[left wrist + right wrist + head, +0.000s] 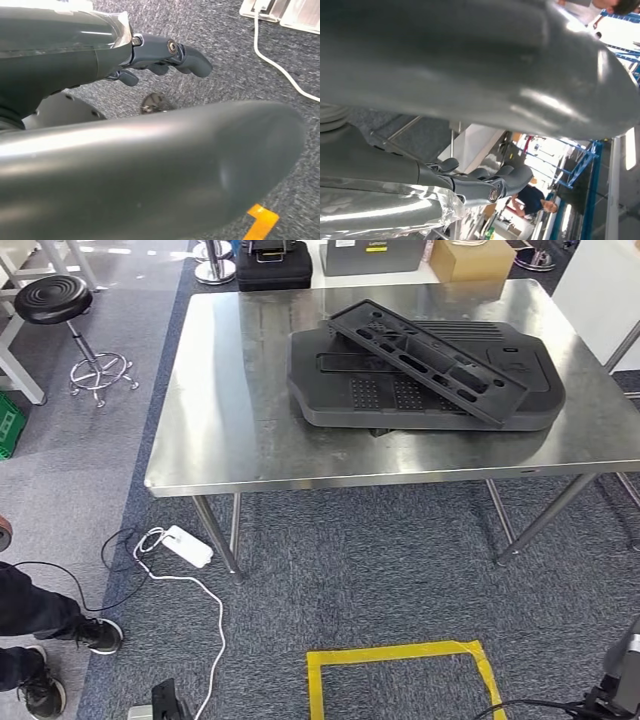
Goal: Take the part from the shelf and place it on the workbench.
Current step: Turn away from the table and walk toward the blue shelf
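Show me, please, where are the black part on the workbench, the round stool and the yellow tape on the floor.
black part [423,375], head view, on its upper slotted panel.
round stool [53,297], head view, on the black seat.
yellow tape [392,652], head view, on the strip nearest the workbench.

Ahead of both hands, workbench [226,430] bare along its left half and near edge. Right half blocked by two stacked dark parts [423,375], the upper one tilted across the lower. Below left hand [166,55], open carpet, crossed farther out by a white cable [279,70]. Beyond right hand [490,182], fingers loosely extended and holding nothing, a table leg [452,140] and a person [533,200] farther off.
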Controlling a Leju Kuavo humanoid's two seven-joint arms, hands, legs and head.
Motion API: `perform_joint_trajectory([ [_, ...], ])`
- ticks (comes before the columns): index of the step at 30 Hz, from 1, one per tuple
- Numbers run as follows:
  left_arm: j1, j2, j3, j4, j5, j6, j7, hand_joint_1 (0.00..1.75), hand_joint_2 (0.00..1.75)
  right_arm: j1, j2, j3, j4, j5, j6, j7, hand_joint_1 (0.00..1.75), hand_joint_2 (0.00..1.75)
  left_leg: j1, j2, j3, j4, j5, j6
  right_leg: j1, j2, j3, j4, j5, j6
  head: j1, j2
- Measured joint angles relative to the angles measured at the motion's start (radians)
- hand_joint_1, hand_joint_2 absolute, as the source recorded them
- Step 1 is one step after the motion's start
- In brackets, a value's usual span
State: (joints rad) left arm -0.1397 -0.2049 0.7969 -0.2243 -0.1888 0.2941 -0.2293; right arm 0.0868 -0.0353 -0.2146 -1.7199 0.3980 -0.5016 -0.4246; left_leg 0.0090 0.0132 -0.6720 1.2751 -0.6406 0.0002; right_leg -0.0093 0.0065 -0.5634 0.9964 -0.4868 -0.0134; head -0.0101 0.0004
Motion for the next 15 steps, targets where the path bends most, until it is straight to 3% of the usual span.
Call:
perform_joint_trajectory([
  [1,0.001,0.0,0.0,0.0,0.0,0.0,0.0,0.0,0.0,0.001,0.0,0.0,0.001,0.0,0.0,0.0,0.0,0.0,0.0,-0.001,-0.007,0.026,-0.003,0.002,0.003,0.005,-0.003,0.001,0.002,-0.002,0.0,0.0],
  [2,0.002,0.0,0.0,0.0,0.0,0.0,0.0,0.0,0.0,0.001,0.001,-0.001,0.001,0.0,0.0,0.001,0.0,0.0,-0.001,-0.002,0.005,0.01,0.014,0.005,0.004,0.012,-0.005,0.002,0.004,-0.002,0.0,0.0],
  [4,0.001,0.0,0.0,0.0,0.0,0.0,0.0,0.0,0.0,0.001,0.002,-0.004,0.002,-0.003,0.0,0.003,0.0,0.0,-0.002,-0.014,0.073,-0.112,0.079,0.015,0.006,0.024,-0.007,0.007,0.005,0.0,0.0,0.0],
  [6,0.0,0.001,0.0,0.0,0.0,-0.001,0.0,0.0,0.0,0.0,0.002,-0.011,0.004,-0.006,0.001,0.008,0.0,0.0,-0.002,-0.032,0.127,-0.223,0.116,0.021,0.008,0.035,-0.015,0.014,0.007,0.006,0.001,0.0],
  [8,-0.002,0.001,0.0,0.0,0.0,-0.001,0.0,0.0,0.0,0.001,0.002,-0.021,0.01,-0.009,0.002,0.014,0.0,0.0,-0.005,-0.04,0.135,-0.253,0.117,0.024,0.008,0.043,-0.026,0.016,0.014,0.018,0.001,0.0],
  [10,-0.003,0.0,0.0,0.0,0.001,-0.001,0.001,0.0,0.0,0.003,0.002,-0.035,0.02,-0.014,0.002,0.02,0.0,0.0,-0.004,-0.032,0.132,-0.26,0.123,0.032,0.006,0.045,-0.033,0.019,0.014,0.03,0.002,0.0],
  [12,-0.002,-0.001,0.0,0.0,0.0,-0.001,0.002,0.0,0.0,0.0,0.001,-0.055,0.039,-0.021,0.005,0.023,0.0,0.0,0.001,-0.02,0.132,-0.265,0.13,0.041,0.004,0.028,-0.053,0.07,-0.024,0.041,0.003,0.0],
  [15,0.001,-0.001,0.0,0.0,0.0,-0.002,0.004,0.0,0.0,-0.004,0.0,-0.089,0.086,-0.033,0.014,0.024,0.0,0.0,0.0,-0.001,0.13,-0.265,0.132,0.044,-0.003,0.006,-0.125,0.25,-0.114,0.057,0.004,0.0],
])
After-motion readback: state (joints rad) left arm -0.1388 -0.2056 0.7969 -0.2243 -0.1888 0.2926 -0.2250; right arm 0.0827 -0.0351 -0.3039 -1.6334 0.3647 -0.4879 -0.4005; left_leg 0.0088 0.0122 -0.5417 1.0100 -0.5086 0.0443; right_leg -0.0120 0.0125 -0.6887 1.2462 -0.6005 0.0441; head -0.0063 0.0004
